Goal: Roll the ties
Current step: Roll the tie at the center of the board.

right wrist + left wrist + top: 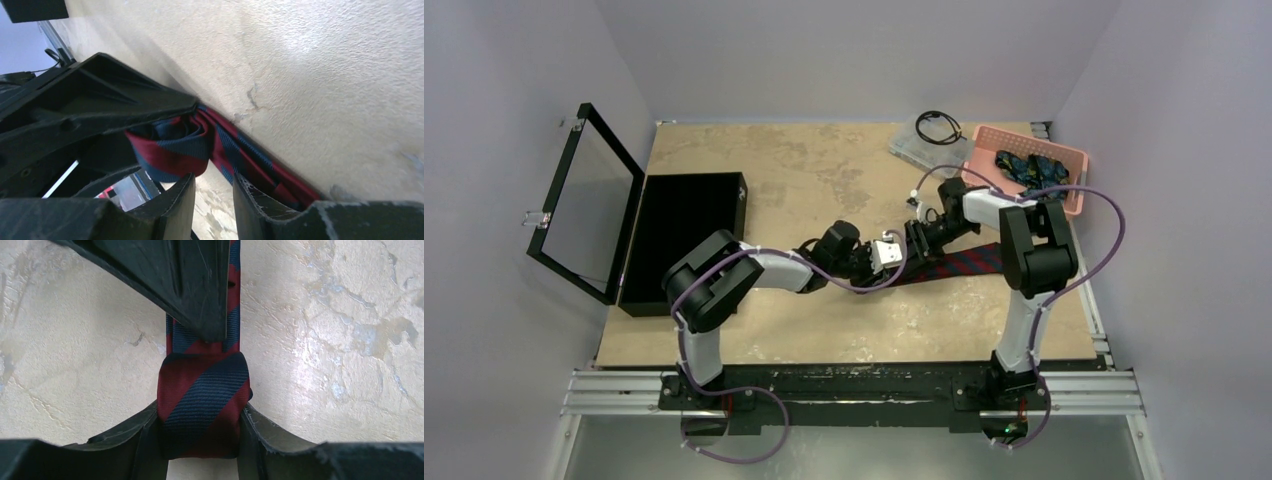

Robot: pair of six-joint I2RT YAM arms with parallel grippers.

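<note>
Mid-surface, the left gripper (200,415) clamps the maroon tie (202,390) by its rolled end, and the tail lies flat toward the right edge. The right gripper (214,182) sits beside the roll, jaws slightly apart, gripping nothing. Held by one gripper only, the coil could spring loose or telescope. The other ties (1029,168) fill the pink basket (1079,160) in the far right corner. No writing is readable.

The maroon tie (962,262) with navy diagonal stripes lies on the bench (824,180) right of the middle. Its left end is wound into a small roll, held on both sides by the jaws of the left gripper (201,435), and the rest runs flat toward the right. The other ties (1027,168), dark blue with teal-green pattern, lie bunched in a pink basket (1076,160) at the far right corner.
</note>
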